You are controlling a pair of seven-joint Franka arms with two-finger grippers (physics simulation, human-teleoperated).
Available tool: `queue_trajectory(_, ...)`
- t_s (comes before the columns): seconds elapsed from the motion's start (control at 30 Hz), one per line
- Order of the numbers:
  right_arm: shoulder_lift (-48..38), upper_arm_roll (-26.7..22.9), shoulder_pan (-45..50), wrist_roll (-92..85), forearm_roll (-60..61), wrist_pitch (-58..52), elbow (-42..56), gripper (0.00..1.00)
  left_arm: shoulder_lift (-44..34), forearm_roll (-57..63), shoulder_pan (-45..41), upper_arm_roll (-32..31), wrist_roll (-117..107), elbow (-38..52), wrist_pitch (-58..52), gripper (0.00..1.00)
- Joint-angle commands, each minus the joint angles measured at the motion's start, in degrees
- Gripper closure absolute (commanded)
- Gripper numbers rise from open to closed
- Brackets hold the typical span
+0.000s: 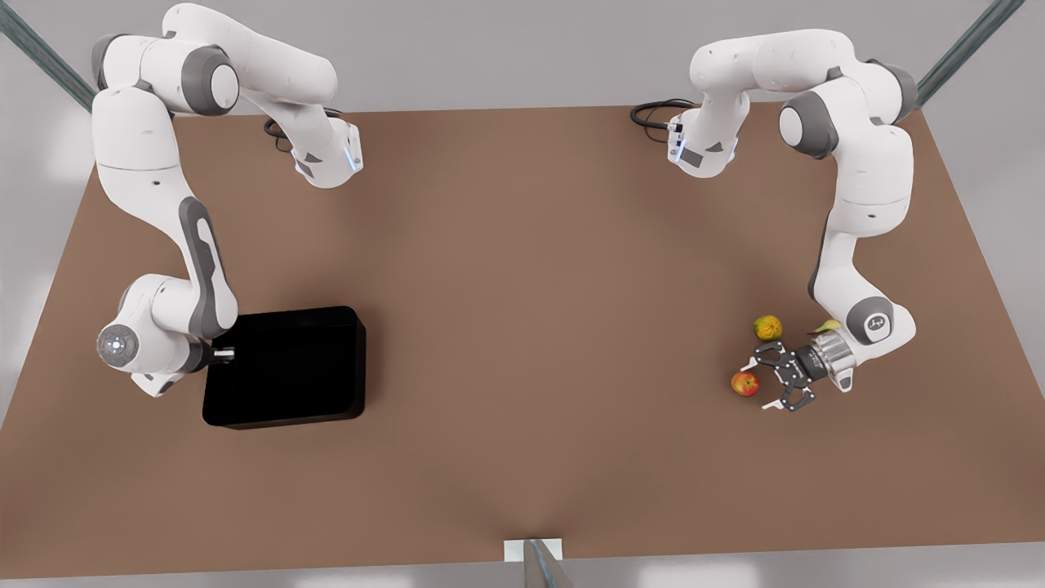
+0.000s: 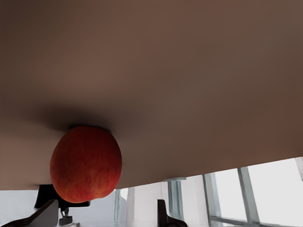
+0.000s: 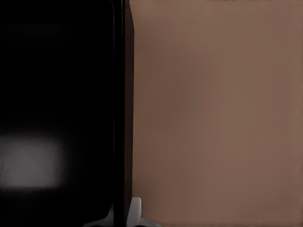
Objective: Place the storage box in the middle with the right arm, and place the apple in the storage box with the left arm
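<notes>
Storage box [image 1: 286, 367]: on the bench [image 1: 522, 269], eight o'clock side.
Right gripper [image 1: 222, 354]: fingers pinching the box's wall.
Apple [image 1: 744, 383]: on the bench, four o'clock side.
Left gripper [image 1: 758, 384]: fingers spread near the apple.

Banana [image 1: 825, 326]: mostly hidden behind the left arm's wrist, one tip showing. Storage box [image 3: 57, 113]: cut off by the right wrist view's edges, interior too dark to read. Left gripper [image 2: 104, 215]: fingertips cropped at the picture's edge. Right gripper [image 1: 227, 354]: partly hidden at the box wall.
</notes>
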Motion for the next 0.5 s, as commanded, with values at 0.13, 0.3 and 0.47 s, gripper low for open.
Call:
queue_trajectory(0.13, 0.16, 0.01, 0.17, -0.09, 0.0, -0.04, 0.13, 0.79, 0.53, 0.04, -0.09, -0.18, 0.75, 0.21, 0.62, 0.0)
queue_trajectory(0.3, 0.08, 0.53, 0.43, -0.97, 0.09, -0.13, 1.27, 0.79, 0.53, 1.01, -0.09, -0.18, 1.37, 0.47, -0.26, 0.0)
queue_trajectory(0.47, -0.1, 2.82, 1.4, -1.58, 0.27, -0.04, 2.77, 0.79, 0.62, 3.12, -0.09, -0.26, 2.33, 0.56, -2.9, 0.0)
